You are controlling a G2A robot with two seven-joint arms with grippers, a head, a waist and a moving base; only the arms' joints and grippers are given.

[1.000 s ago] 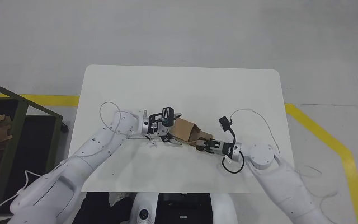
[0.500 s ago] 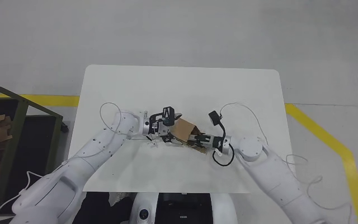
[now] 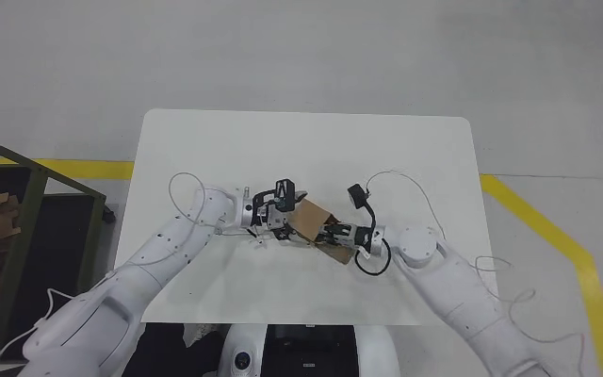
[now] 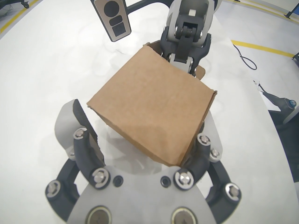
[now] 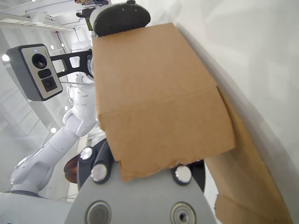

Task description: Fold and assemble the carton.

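I see the brown carton [image 3: 314,222] near the middle of the white table [image 3: 405,160], a little closer to the edge on the robot's side. It lies slanted between the two arms. I cannot tell if it sits on the table or hangs just above it.

The left gripper [image 3: 280,221] is at the end of the carton that faces the table's left edge. In the left wrist view its fingers [image 4: 77,122] are spread wide, and one corner of the carton pokes in between them. One finger stands apart from the cardboard, with white table showing in the gap. The other finger is right against the carton's side.

The right gripper [image 3: 339,236] is at the other end. From the left wrist view it looks nearly closed, pushed in at the carton's open far end. In the right wrist view a cardboard panel lies across that gripper and a dark finger pad [image 5: 121,22] peeks out past it. A loose flap [image 5: 247,164] hangs beside it, and its edge is a bit torn.

A small camera box [image 4: 111,12] sticks out from the right arm, above the carton.
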